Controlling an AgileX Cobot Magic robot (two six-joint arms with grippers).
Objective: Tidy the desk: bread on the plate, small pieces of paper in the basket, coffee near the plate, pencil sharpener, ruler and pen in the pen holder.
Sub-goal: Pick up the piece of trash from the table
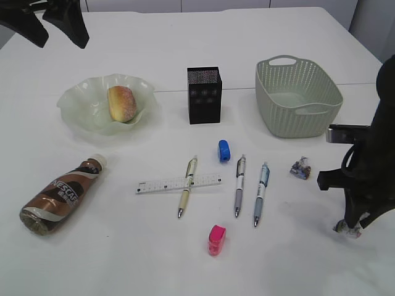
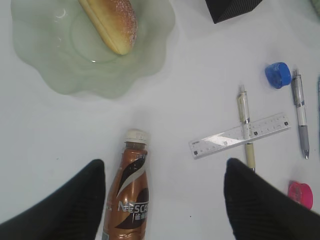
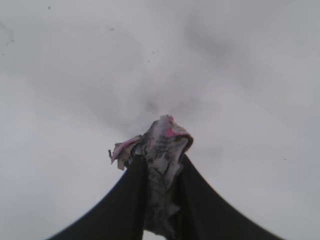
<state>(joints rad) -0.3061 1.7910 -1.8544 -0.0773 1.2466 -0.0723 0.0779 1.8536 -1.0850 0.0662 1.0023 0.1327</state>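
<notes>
**Two paper balls: one pinched at desk level, one loose beside the basket**

R gripper [image 3: 161, 200] is clenched on a crumpled paper ball [image 3: 159, 150]; wrist view shows both black fingers [image 3: 125, 205] pressed against the wad, printed grey-white w/ pink flecks, sticking out past the tips. In the exterior view that ball [image 1: 347, 230] sits low at the fingertips at the desk's [image 1: 123, 259] right edge; can't tell if it touches the surface.

2nd paper ball [image 1: 300, 168] lies free on the desk, near the front right of the basket [image 1: 298, 95], apart from it.

L gripper [image 2: 165, 200] is released, fingers [image 2: 260, 200] spread wide, nothing between them, high over the coffee bottle [image 2: 131, 195]. In the exterior view it hangs at top left [image 1: 55, 24], well clear of the desk.

Other items:
- Bread [image 1: 121, 103] in the plate [image 1: 77, 102], rear left.
- Coffee lying on its side front left, white cap toward the plate, near it, not touching.
- Pen holder [image 1: 204, 94] upright, centre rear, btwn plate and basket.
- Ruler [image 1: 179, 183] flat mid-desk, crossed by a cream pen [image 1: 187, 193] which lies over it.
- Grey pen [image 1: 239, 185] and blue pen [image 1: 261, 192] side by side to the right of the ruler, apart.
- Blue sharpener [image 1: 224, 150] just behind the pens; pink sharpener [image 1: 216, 239] at the front, centre.
</notes>
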